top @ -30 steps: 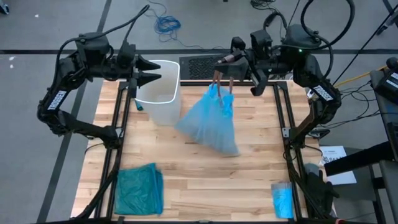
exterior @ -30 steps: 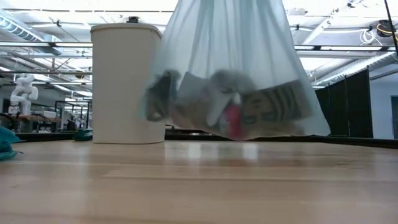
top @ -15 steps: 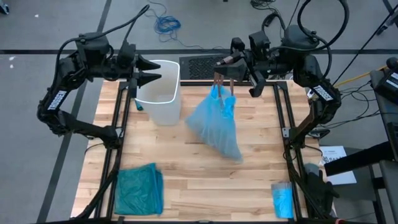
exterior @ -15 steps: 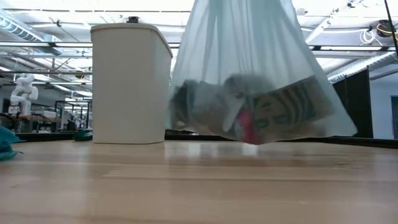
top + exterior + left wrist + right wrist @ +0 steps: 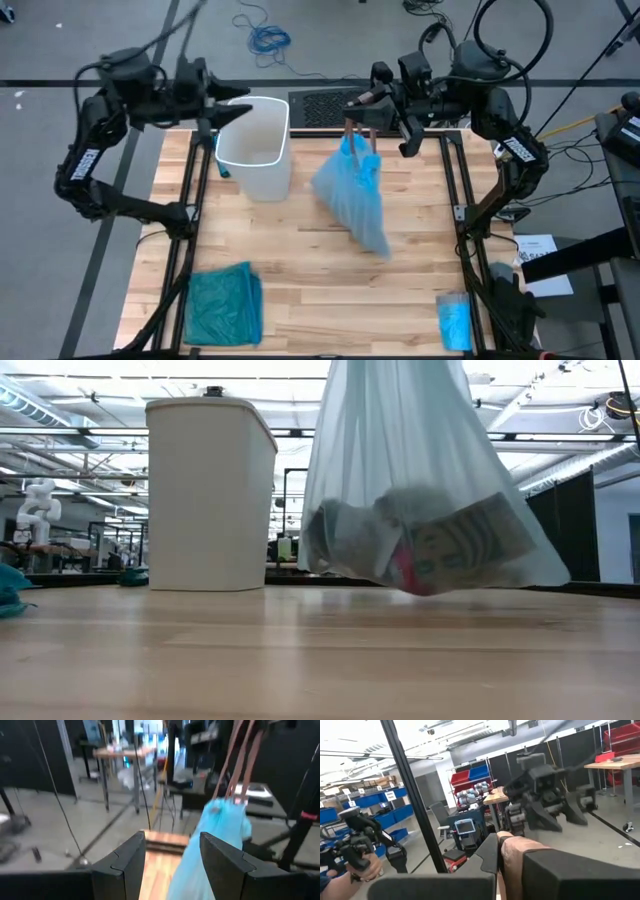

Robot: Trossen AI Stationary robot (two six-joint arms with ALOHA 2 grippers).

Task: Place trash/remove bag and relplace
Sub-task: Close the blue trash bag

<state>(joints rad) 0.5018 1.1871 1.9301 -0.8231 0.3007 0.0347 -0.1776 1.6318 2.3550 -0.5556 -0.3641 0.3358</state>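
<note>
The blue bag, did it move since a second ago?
Yes. The bag, hanging from the shut right gripper, swung away from the bin; it hangs clear of the table. The left gripper rose a little above the bin. The bin and green bag stayed put.

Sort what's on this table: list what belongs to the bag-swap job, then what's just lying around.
Job:
- pale blue bag, hanging by its drawstrings from the shut right gripper
- trash inside it
- white bin, now unlined
- left gripper, open above the bin

Lying about:
- teal-green bag
- small folded blue packet
</note>
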